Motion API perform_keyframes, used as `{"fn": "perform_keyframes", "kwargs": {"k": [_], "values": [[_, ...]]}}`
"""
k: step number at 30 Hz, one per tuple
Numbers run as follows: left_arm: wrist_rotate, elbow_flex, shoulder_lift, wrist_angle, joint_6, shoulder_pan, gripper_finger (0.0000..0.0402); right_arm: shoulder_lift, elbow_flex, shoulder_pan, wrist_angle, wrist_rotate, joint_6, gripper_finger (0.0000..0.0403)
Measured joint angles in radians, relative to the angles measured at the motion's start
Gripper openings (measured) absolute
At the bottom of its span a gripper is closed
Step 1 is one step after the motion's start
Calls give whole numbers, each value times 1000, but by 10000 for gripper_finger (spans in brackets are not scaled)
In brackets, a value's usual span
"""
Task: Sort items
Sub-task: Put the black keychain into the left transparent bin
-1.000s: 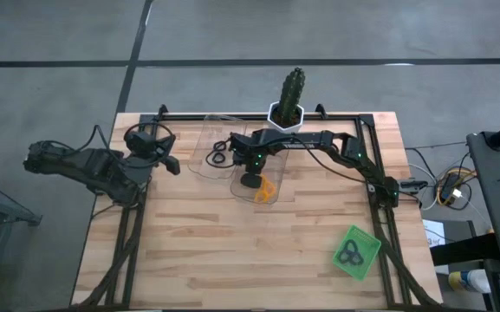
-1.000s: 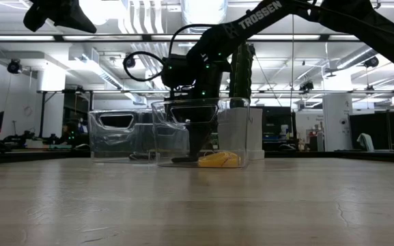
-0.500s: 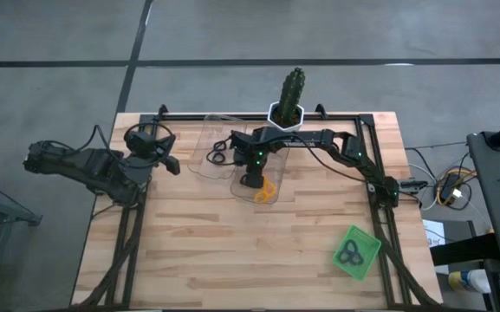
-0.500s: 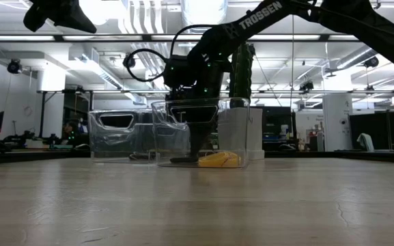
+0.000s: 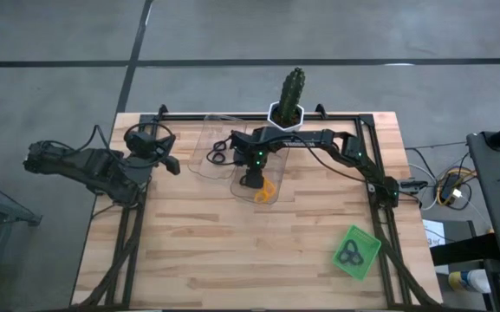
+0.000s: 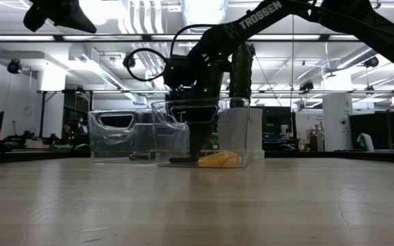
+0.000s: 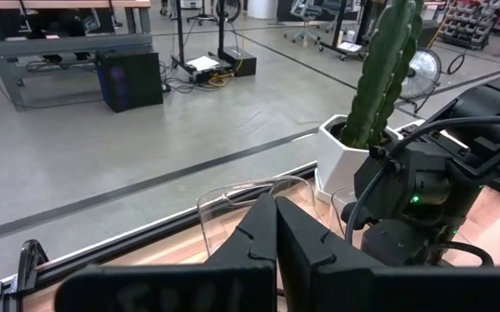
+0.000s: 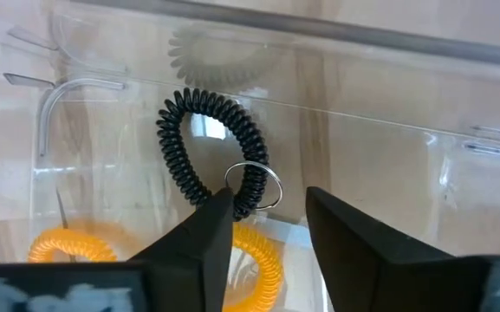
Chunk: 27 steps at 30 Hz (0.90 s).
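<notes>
Springy black coil loop (image 8: pixel 212 152) lies just ahead of right tool (image 8: pixel 267 227), fingers apart; light, soft; pinch its near strand

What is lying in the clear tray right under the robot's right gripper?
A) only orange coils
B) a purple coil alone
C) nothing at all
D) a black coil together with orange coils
D: the right wrist view shows a black coil lying beside orange coils in the clear tray, just ahead of the open right gripper.
</notes>
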Motion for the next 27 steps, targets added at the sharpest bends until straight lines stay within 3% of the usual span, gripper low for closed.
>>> {"fn": "perform_keyframes", "kwargs": {"k": [8, 16, 22, 27], "values": [[-26, 0, 0, 0, -1, 0, 0, 0, 0, 16, 5, 0, -12, 162], [-34, 0, 0, 0, -4, 2, 0, 28, 4, 29, 13, 40, -24, 153], [-34, 0, 0, 0, -4, 2, 0, 40, 4, 33, 9, 109, -9, 130], [-45, -3, 0, 0, -3, 3, 0, 39, 3, 32, 10, 132, 1, 82]]}}
